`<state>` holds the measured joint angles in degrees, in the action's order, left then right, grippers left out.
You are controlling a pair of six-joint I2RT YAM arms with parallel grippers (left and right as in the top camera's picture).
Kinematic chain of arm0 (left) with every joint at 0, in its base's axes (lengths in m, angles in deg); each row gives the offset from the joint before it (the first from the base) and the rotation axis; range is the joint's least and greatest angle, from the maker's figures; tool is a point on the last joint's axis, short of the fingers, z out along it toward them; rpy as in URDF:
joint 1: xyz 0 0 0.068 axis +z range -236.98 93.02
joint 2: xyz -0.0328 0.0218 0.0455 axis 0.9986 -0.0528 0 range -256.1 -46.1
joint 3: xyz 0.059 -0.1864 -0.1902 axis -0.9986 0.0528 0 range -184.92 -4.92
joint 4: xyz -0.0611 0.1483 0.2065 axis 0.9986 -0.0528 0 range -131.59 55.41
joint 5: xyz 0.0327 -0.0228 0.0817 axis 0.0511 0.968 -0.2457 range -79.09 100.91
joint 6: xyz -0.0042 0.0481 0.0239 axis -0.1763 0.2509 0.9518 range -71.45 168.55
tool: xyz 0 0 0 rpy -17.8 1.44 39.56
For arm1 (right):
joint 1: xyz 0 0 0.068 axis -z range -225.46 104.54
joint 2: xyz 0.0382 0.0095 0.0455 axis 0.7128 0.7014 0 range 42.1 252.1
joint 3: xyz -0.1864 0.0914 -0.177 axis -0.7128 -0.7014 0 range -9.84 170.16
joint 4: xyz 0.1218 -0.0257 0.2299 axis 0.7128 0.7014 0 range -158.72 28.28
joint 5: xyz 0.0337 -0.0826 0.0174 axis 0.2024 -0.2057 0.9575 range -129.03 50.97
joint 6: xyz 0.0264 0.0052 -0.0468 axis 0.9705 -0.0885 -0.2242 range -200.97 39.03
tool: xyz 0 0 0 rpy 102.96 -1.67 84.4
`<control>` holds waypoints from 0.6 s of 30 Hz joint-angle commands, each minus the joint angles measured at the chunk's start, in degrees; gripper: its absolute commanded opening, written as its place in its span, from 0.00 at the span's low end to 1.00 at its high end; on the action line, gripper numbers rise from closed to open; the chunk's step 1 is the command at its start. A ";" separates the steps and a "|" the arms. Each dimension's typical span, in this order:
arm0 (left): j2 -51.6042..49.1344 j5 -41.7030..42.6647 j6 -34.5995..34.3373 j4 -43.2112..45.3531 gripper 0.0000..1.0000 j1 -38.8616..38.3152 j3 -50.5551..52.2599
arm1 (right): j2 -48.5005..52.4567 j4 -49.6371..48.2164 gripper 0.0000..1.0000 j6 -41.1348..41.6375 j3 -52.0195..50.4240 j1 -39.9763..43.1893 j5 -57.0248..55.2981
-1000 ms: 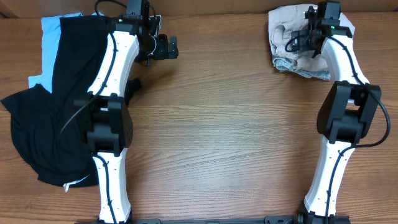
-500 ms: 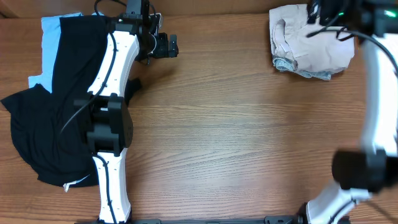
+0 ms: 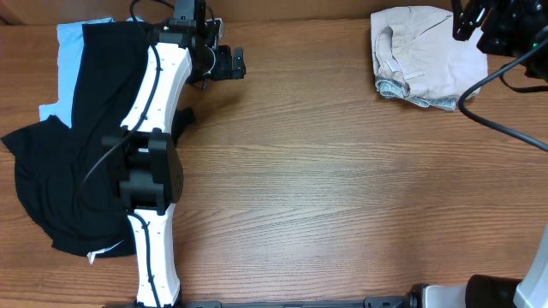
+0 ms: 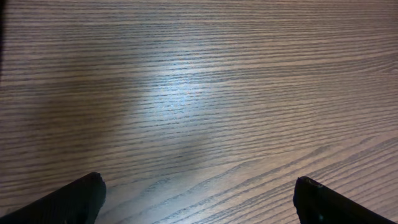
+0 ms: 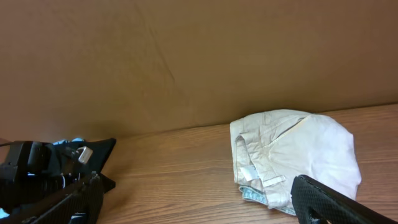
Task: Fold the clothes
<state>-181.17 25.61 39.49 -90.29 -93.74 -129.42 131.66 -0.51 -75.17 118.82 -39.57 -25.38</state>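
Folded beige khaki shorts (image 3: 421,64) lie at the table's back right on a pale denim piece (image 3: 438,103); they also show in the right wrist view (image 5: 292,155) with a white label (image 5: 248,173). A black garment (image 3: 64,162) and a light-blue one (image 3: 68,60) lie heaped at the left. My left gripper (image 3: 237,65) is open and empty over bare wood at the back left (image 4: 198,198). My right gripper (image 3: 467,19) is raised at the back right edge, open and empty (image 5: 198,199), apart from the shorts.
A brown wall (image 5: 186,56) rises behind the table's back edge. The left arm (image 3: 154,111) lies along the black garment's right side. The wooden table (image 3: 317,188) spans the middle.
My right arm has lifted off the khaki shorts and swung up and to the right, leaving the shorts folded on the table. The left arm has not moved.
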 commanded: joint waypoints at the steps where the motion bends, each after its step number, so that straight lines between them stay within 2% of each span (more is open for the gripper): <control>1: -0.59 -0.31 0.26 0.04 1.00 -0.24 -0.85 | 0.20 -0.09 1.00 0.66 -0.02 0.00 0.59; 5: -0.59 -0.31 0.26 0.04 1.00 -0.24 -0.85 | 0.20 0.72 1.00 0.66 -0.02 0.00 0.59; 7: -0.59 -0.31 0.26 0.04 1.00 -0.24 -0.85 | 0.20 4.28 1.00 0.63 -0.02 0.00 0.31; 11: -0.59 -0.31 0.26 0.04 1.00 -0.26 -0.85 | -0.35 3.37 1.00 0.63 -2.03 -0.39 -2.78; 14: -0.59 -0.31 0.26 0.04 1.00 -0.24 -0.85 | -2.73 -1.33 1.00 0.61 -7.41 -1.70 -4.96; 18: -0.59 -0.31 0.26 0.04 1.00 -0.24 -0.85 | -9.70 -12.63 1.00 0.63 -21.94 -4.37 -8.31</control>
<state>-181.17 25.61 39.49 -90.29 -93.74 -129.42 127.62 -9.23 -74.80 104.68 -42.02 -30.08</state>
